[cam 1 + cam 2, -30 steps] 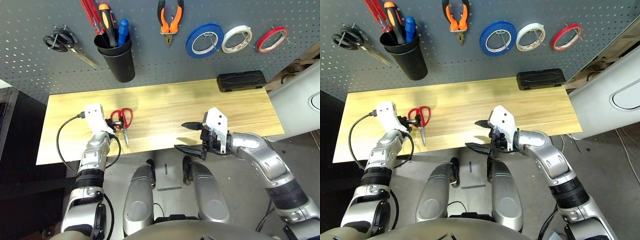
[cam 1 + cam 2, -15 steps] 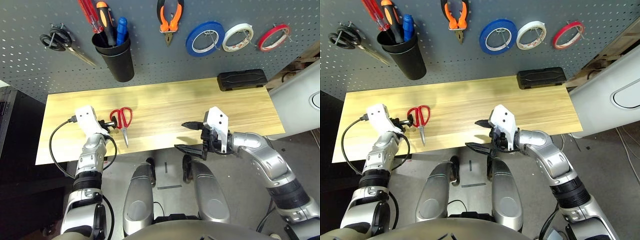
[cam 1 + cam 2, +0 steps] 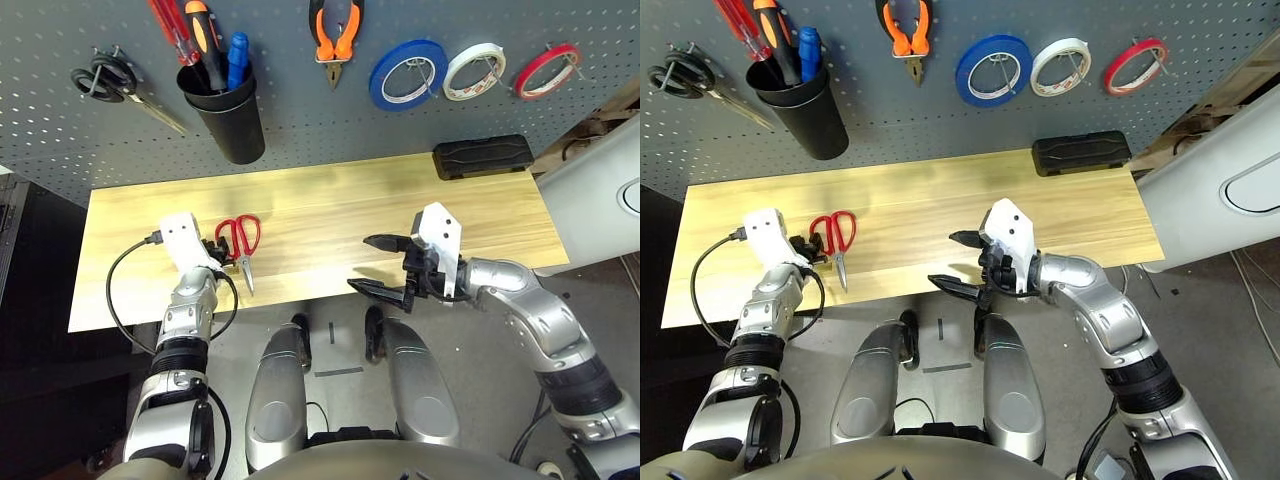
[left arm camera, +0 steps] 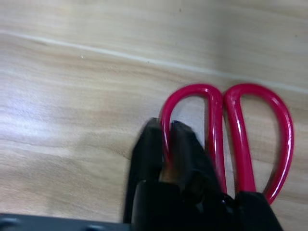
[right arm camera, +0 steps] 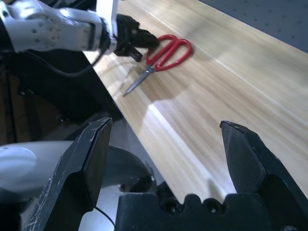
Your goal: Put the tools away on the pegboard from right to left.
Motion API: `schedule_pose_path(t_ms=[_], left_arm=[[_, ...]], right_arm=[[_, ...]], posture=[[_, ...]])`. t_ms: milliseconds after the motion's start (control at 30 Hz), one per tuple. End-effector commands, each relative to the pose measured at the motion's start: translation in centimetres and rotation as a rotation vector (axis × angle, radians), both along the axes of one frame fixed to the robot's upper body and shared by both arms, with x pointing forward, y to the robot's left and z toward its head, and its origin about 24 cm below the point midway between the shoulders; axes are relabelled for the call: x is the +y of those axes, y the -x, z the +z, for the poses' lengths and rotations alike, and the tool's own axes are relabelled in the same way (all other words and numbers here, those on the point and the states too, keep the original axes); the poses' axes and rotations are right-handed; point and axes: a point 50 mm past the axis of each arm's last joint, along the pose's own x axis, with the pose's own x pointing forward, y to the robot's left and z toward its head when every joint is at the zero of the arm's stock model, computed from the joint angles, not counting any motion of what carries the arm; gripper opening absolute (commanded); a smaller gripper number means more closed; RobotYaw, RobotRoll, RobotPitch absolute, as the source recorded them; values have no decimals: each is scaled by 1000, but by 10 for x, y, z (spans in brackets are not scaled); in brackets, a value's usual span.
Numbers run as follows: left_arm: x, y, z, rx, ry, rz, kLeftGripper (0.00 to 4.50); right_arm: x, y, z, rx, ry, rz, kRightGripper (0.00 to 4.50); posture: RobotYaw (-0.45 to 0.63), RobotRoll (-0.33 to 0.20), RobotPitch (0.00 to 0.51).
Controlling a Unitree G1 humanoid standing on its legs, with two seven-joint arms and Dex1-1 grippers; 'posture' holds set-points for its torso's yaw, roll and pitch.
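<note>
Pinching one red loop of the scissors, the left claw is closed; the right claw gapes empty

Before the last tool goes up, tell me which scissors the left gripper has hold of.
The red-handled scissors, on the table; the left gripper is shut on one handle loop. The black-handled pair hangs on the pegboard.
</note>
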Motion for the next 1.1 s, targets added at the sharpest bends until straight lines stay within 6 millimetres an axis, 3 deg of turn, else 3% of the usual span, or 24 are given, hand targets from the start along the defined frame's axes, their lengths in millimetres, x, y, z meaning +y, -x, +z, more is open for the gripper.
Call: schedule_pose_path(t_ms=[33,300,600,867,1100], left_arm=[[5,7,6,-13,3,-5,52],[13,27,44,-128,-29,-6,52],[18,46,96,-356,-66,-23,52],[24,49,129,-503,-94,-22,52],[29,60,157,-627,-141,-42,52]], right_arm=[[-8,0,-2,5,-10,14,4500],[-27,-10,9,-22,-35,25,4500],[-57,-19,42,-64,-203,123,4500],[-72,-28,68,-117,-248,184,4500],[-87,-19,93,-188,-318,214,4500]], posture=[[-69,0,283],[-9,0,208],[62,0,117],[74,0,101],[52,0,106]])
